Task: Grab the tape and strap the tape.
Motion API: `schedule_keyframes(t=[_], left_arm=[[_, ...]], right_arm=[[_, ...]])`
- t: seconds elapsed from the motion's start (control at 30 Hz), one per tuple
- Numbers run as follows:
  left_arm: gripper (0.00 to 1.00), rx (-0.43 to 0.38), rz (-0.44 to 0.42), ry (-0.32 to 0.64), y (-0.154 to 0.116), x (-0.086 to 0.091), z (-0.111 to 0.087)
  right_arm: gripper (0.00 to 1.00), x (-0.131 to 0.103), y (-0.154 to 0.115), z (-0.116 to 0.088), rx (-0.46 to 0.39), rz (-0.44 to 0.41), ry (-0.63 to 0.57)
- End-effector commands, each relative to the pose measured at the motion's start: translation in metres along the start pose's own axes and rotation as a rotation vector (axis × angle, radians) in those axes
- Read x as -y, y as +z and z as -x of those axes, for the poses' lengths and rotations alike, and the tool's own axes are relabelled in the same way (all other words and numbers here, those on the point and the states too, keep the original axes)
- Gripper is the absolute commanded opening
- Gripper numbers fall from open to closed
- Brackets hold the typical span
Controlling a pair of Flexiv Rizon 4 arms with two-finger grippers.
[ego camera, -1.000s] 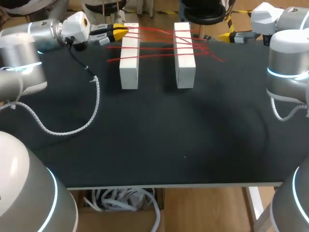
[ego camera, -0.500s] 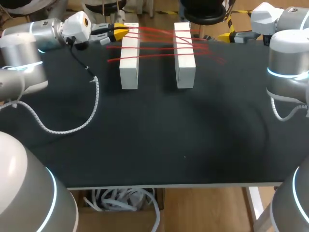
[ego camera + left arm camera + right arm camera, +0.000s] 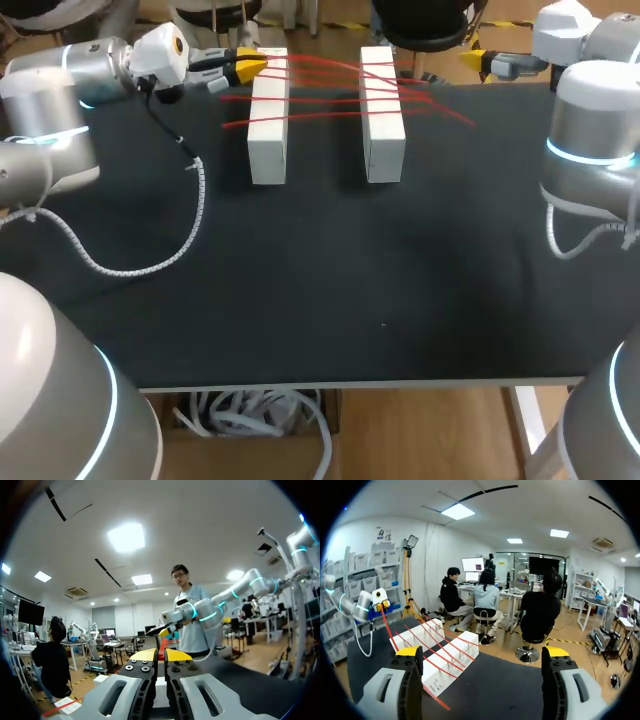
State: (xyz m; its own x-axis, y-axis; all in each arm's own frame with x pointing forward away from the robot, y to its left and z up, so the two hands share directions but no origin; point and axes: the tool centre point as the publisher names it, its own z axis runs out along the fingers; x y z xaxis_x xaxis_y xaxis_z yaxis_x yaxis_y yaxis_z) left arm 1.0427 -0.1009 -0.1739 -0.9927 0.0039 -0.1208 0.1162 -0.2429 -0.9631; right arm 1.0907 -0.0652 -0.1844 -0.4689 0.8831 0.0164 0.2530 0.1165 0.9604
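Two white blocks (image 3: 268, 115) (image 3: 382, 112) stand side by side at the table's far edge, and red tape (image 3: 330, 85) runs back and forth across their tops in several strands. My left gripper (image 3: 240, 68) hovers just left of the left block, shut on the tape's end; the left wrist view shows red tape (image 3: 162, 645) just beyond the closed yellow tips (image 3: 157, 655). The tape's other end (image 3: 460, 117) lies loose on the mat right of the right block. My right gripper (image 3: 480, 62) is open and empty beyond the far right edge; from the right wrist view (image 3: 482, 652) the blocks (image 3: 447, 662) lie ahead.
A black mat (image 3: 330, 270) covers the table. A white coiled cable (image 3: 150, 255) from my left arm lies on the mat's left side. A box of white cables (image 3: 255, 415) sits below the table's near edge.
My right arm has drawn back and slightly to the right, away from the blocks. The loose tape end has shifted a little to the right. The left gripper has kept its place.
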Motion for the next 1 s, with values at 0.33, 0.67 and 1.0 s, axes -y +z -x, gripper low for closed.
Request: schedule_keyframes(t=[0.33,0.67,1.0], left_arm=[[0.00,-0.004,-0.005,0.001,0.000,-0.002,0.001],[0.00,-0.004,-0.005,0.001,0.000,-0.002,0.001],[0.00,-0.004,-0.005,0.001,0.000,-0.002,0.001]], right_arm=[[1.00,0.006,-0.058,-0.013,0.068,-0.047,0.427],[1.00,0.002,-0.086,-0.016,0.092,-0.082,0.511],[1.00,0.002,-0.086,-0.016,0.092,-0.082,0.511]])
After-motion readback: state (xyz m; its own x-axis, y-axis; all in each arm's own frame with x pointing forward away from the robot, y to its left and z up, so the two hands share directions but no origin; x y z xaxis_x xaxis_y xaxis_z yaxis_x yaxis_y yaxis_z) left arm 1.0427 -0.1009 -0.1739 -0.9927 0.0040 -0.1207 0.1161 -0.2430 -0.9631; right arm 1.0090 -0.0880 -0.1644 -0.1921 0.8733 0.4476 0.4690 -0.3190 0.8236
